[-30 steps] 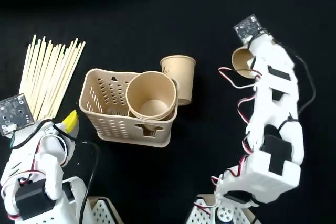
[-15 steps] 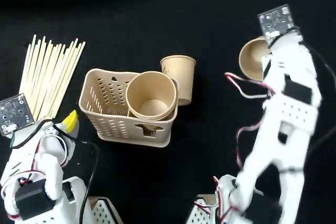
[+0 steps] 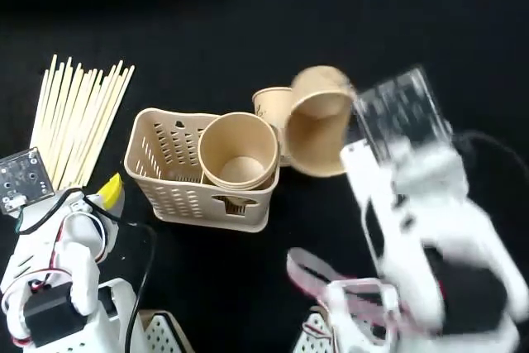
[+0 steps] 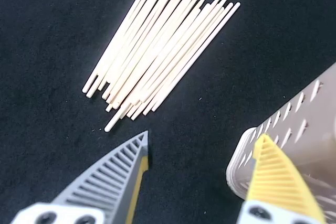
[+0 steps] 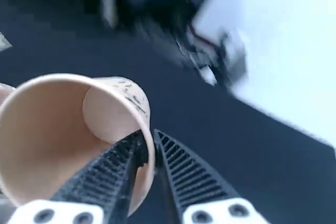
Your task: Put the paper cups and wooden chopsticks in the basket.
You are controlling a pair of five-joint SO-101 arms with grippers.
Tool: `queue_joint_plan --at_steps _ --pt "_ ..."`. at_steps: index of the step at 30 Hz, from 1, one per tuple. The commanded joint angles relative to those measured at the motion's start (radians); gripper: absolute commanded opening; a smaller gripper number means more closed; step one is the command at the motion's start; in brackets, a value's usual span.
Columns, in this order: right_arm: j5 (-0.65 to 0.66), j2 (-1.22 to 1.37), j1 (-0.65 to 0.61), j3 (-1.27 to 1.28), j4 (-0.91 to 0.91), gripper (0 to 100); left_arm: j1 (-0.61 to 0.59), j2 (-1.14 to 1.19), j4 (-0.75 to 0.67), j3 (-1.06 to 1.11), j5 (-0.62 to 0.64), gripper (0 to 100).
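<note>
My right gripper (image 5: 147, 148) is shut on the rim of a paper cup (image 5: 63, 129), one finger inside and one outside. In the high view this held cup (image 3: 318, 121) hangs tilted in the air just right of the beige basket (image 3: 178, 196). A second cup (image 3: 238, 150) stands inside the basket. A third cup (image 3: 273, 105) stands on the table behind the basket's right end. The wooden chopsticks (image 3: 78, 117) lie in a bundle at the far left, also seen as chopsticks (image 4: 157, 51). My left gripper (image 4: 202, 156) is open and holds nothing, low between the bundle and the basket's corner (image 4: 294, 145).
The table is covered in black cloth (image 3: 207, 31). The right arm's body (image 3: 430, 245) rises high over the table's right front. The left arm's base (image 3: 50, 287) sits at the front left.
The right arm has lifted the cup off the table at the right and swung it left toward the basket. The left arm has stayed still.
</note>
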Motion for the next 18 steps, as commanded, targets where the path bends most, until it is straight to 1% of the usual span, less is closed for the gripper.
queue_joint_plan --at_steps 1,4,6,18 --pt "-0.083 0.001 -0.157 -0.154 0.032 1.1 -0.005 -0.005 -0.021 -0.001 0.003 31" --pt "-0.091 0.019 -0.255 -0.177 0.031 1.1 -0.004 -0.005 -0.021 -0.001 0.003 31" --pt "-0.092 0.047 -0.285 -0.171 0.029 1.1 -0.004 -0.005 -0.021 -0.001 0.003 31" --pt "-0.094 0.269 -0.322 -0.162 0.069 1.1 -0.004 -0.005 -0.021 -0.001 0.003 31"
